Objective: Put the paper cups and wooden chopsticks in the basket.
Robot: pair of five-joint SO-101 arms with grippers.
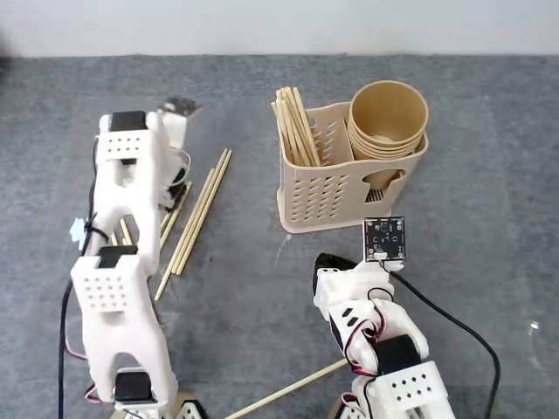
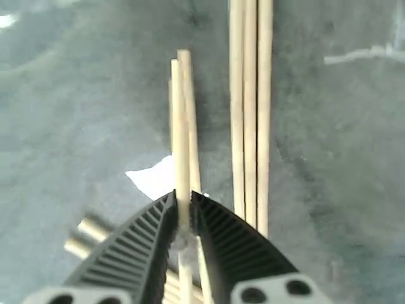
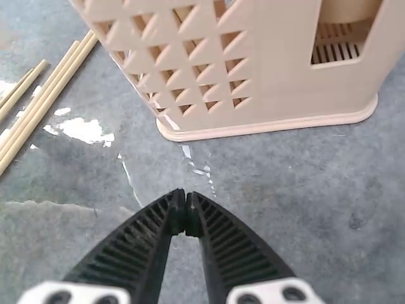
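grey felt-like tabletop (image 1: 489,131), two arms on it. one basket (image 1: 327,196) sits mid-table with two compartments: one stack of cups (image 1: 389,113) in one side (four or five rims, hard to count), and a bundle of chopsticks (image 1: 295,131) standing in the other. the left gripper (image 2: 183,201) is pinched onto one chopstick lying on the table, with three loose sticks (image 2: 250,95) just beside it. one stray stick (image 1: 288,390) lies down by the arm bases. the right gripper (image 3: 185,201) is squeezed closed on nothing, near the basket's foot.
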